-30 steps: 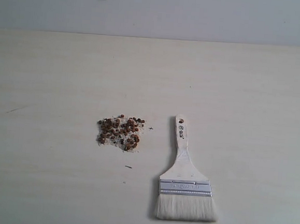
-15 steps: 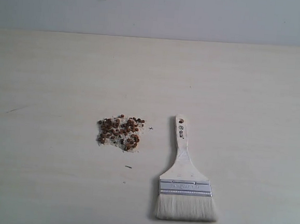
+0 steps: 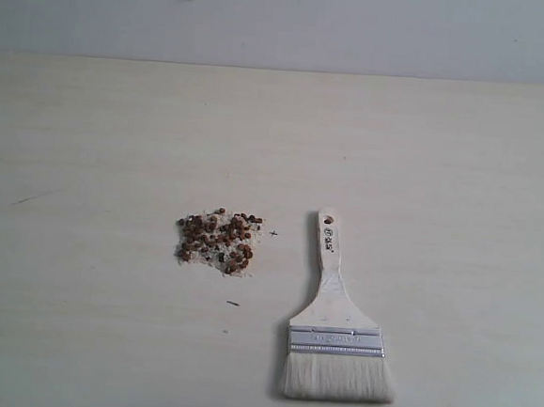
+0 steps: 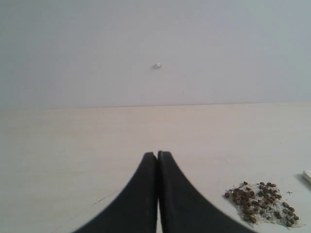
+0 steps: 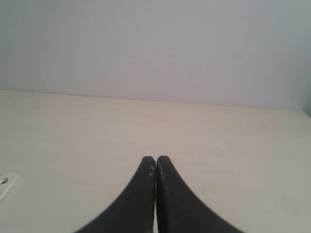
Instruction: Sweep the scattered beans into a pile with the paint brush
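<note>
The left gripper (image 4: 157, 154) has its two black fingers (image 4: 141, 194) pressed tight together, with nothing between them. The right gripper (image 5: 155, 158) is just the same, squeezed closed and holding nothing. The pale table (image 3: 108, 134) lies past both. In the exterior view the beans (image 3: 217, 240) sit bunched close together, a little left of the middle. The paint brush (image 3: 336, 326) lies flat near them, lower and to the right, with its handle pointing up the frame and its white bristles toward the bottom edge.

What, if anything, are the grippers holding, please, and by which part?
Nothing is held: the left gripper and right gripper are shut and empty, and the paint brush lies untouched on the table.
</note>
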Robot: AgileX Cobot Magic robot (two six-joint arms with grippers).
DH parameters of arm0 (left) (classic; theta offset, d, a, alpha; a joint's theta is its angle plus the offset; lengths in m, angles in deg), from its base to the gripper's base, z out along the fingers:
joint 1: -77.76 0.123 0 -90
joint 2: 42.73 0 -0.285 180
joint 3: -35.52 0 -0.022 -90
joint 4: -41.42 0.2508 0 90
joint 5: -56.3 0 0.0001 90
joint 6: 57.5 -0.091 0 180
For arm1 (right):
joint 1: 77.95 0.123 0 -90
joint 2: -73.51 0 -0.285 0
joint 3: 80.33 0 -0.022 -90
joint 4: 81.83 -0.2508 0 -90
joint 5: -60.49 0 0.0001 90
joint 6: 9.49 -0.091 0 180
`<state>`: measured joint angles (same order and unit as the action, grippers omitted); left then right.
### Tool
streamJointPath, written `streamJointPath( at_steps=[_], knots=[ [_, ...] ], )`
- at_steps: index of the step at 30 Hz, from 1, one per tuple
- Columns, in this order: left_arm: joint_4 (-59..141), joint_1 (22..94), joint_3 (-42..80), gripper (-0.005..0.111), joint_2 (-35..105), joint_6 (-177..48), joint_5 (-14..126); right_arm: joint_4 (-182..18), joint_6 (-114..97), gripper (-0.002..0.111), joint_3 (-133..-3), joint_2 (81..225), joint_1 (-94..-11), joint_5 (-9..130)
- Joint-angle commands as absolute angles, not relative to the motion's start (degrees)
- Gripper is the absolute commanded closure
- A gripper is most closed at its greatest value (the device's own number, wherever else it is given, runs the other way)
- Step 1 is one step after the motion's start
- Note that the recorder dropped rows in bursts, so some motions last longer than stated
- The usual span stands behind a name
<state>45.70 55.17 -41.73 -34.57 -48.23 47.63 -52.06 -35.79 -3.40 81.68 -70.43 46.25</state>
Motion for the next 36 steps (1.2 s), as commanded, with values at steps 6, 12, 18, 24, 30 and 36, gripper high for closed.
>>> streamJointPath(
  at_steps=[6,12,18,24,30,36],
  knots=[
    [45.7,54.8,-41.7,0.107,-34.9,-48.1,47.7,-71.5,-15.2,0.108,-3.1,81.3,-70.7,44.8],
    [45.7,54.8,-41.7,0.107,-34.9,-48.1,47.7,-91.3,-4.7,0.108,-3.1,81.3,-70.7,45.2],
    [45.7,54.8,-41.7,0.107,-34.9,-48.1,47.7,-91.3,-4.7,0.108,-3.1,81.3,-70.7,45.2],
    [45.7,54.8,-41.7,0.107,-34.9,-48.1,47.7,-91.3,-4.7,0.108,-3.1,81.3,-70.7,45.2],
    [45.7,54.8,-41.7,0.107,-34.9,-48.1,47.7,-91.9,-4.7,0.108,-3.1,81.3,-70.7,45.2],
    [45.7,54.8,-41.7,0.107,-34.9,-48.1,47.7,-92.0,-4.7,0.108,-3.1,81.3,-70.7,45.2]
  ],
)
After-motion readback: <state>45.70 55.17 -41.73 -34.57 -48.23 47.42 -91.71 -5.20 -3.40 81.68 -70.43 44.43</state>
